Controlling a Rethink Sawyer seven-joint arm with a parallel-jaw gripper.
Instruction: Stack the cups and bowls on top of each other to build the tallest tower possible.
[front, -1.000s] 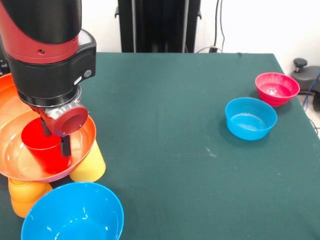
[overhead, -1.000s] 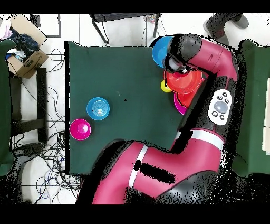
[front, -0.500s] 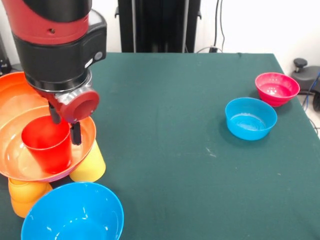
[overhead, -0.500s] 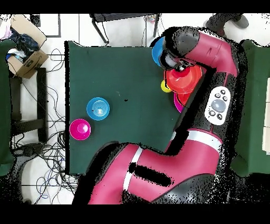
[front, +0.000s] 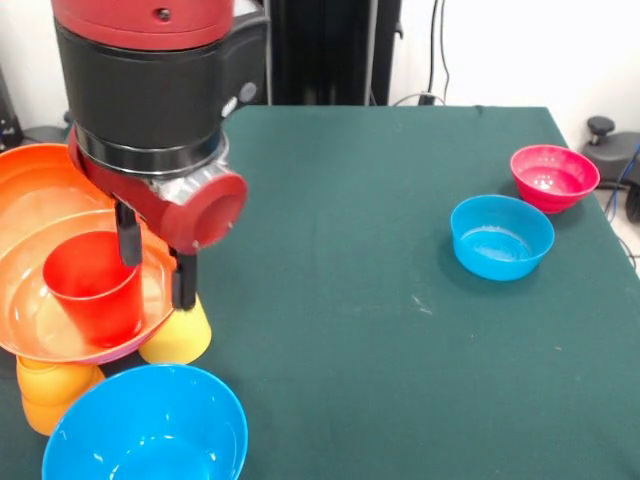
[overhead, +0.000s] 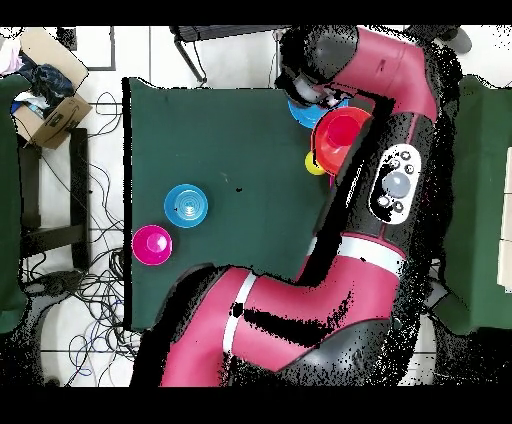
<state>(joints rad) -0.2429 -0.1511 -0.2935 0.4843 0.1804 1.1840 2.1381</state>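
A red cup (front: 95, 290) stands upright inside a wide orange bowl (front: 25, 335). That bowl rests on an upturned yellow cup (front: 180, 337) and an orange cup (front: 50, 392). A thin pink rim shows under the bowl's front edge. My gripper (front: 155, 265) is open and empty, just right of the red cup and a little above the bowl. One finger overlaps the cup's right rim. A second orange bowl (front: 35, 185) lies behind. A large blue bowl (front: 150, 430) sits in front. In the overhead view the arm hides the gripper, and the red cup (overhead: 343, 130) shows.
A small blue bowl (front: 500, 237) and a small magenta bowl (front: 553, 177) sit at the table's right side, and both show at the left in the overhead view (overhead: 186, 205) (overhead: 151, 244). A cardboard box (overhead: 50, 110) stands off the table.
My gripper has risen and moved to the right in the front view. The cup stays standing in the orange bowl.
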